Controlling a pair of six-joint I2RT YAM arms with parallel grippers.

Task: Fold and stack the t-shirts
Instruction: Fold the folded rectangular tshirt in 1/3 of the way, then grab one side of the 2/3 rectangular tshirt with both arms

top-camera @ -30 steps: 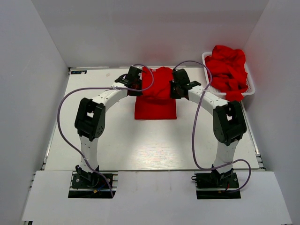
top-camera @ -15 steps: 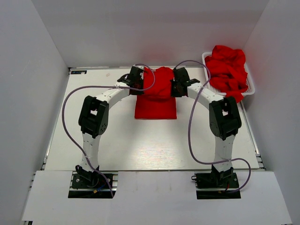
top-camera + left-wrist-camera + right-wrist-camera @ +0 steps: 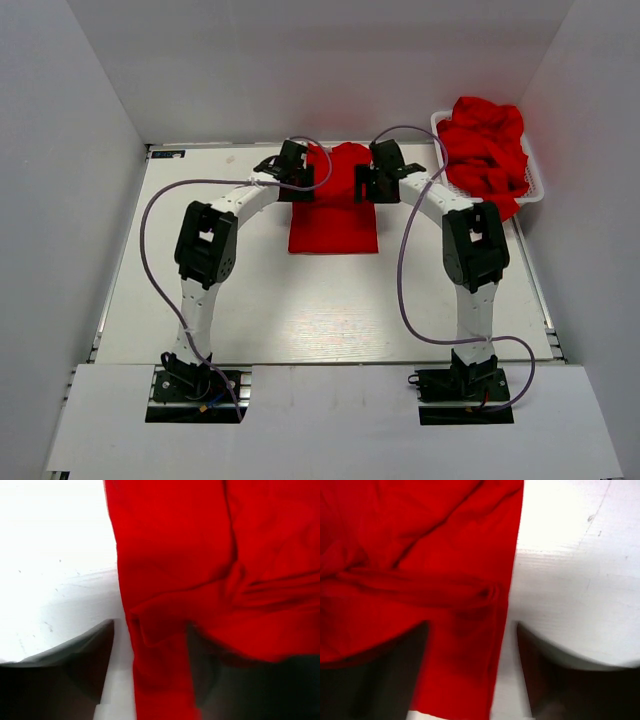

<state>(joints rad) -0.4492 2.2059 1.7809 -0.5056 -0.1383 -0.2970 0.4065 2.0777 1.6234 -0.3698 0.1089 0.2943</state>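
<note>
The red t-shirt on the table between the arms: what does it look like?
The t-shirt is plain bright red soft fabric, folded into a rough rectangle lying flat on the white table, its far part rumpled with creases. The left end effector and right end effector, both open, each straddle one side edge.

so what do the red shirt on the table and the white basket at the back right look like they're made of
The red shirt looks like soft cloth, probably a knit, with a matte finish. The wrist views show limp creases and folded edges with no shine. The white basket is probably rigid plastic, since its wall looks perforated under a smooth rim. It is too small in the picture to be sure.
</note>
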